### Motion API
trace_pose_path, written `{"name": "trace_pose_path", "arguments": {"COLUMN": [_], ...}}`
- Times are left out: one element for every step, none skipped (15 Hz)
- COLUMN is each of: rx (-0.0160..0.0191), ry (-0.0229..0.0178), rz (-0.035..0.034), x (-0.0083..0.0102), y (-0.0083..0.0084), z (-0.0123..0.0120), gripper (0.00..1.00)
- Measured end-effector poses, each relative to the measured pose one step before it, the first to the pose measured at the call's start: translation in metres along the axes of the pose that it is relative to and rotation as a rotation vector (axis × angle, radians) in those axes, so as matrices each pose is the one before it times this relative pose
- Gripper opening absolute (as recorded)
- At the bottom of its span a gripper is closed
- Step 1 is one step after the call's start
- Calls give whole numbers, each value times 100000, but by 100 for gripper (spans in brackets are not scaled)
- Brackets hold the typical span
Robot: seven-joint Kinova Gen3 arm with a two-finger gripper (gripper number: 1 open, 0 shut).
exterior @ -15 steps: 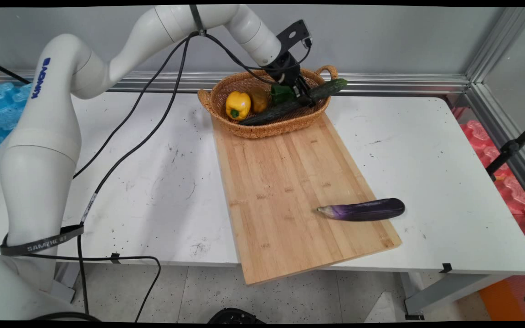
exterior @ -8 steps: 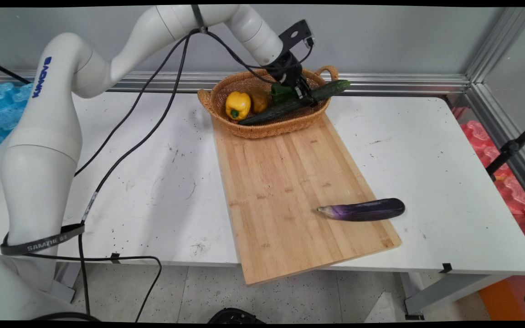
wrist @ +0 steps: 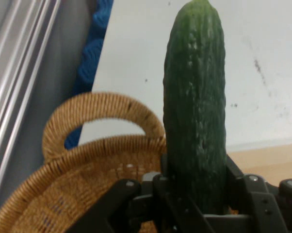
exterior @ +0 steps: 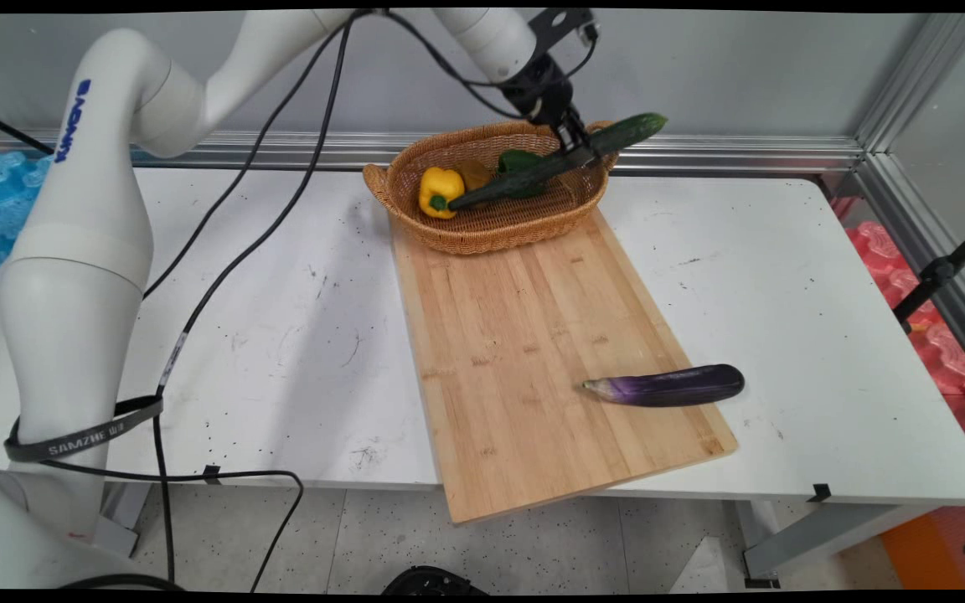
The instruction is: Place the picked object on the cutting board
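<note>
White table (exterior: 784,276) under grey wall, aluminium rail along the back; bamboo cutting board (exterior: 533,335) runs from frame centre toward the lower edge.

My gripper (exterior: 573,144) sits in the upper centre of the main view, closed around a cucumber (exterior: 558,161) at a point right of its middle. Hand view confirms it: cucumber clamped between my fingers (wrist: 243,182), its far end pointing up the frame.

Change over the last second: cucumber lay low across the wicker basket (exterior: 491,226), and has now risen with me. Its right end stands clear above the basket's rim and handle; its left end dips down toward the yellow bell pepper (exterior: 439,189). So the cucumber is lifted, tilted, not yet clear of the basket.

Elsewhere: eggplant (exterior: 667,386) lies on the board's lower right, overhanging its edge.

Hard to make out: a green item and a brownish one behind the cucumber, partly hidden, not identifiable. Whether the cucumber's low end touches the pepper I cannot tell.
</note>
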Motion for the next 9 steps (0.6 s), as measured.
{"name": "trace_pose_path", "arguments": {"rx": [174, 71, -46, -189, -289, -336, -681, -878, -722], "ry": [40, -70, -172, -333, -376, -309, -294, -377, -363], "rz": [10, -183, -146, 18, -77, -231, -335, -751, -388], "x": [817, 1113, 825, 966, 954, 766, 845, 697, 436], "y": [255, 471, 421, 604, 700, 611, 825, 868, 685], "z": [-445, -511, -327, -320, -283, -213, -207, -174, -67], "gripper": [0, 0, 0, 0, 0, 0, 0, 0, 0]}}
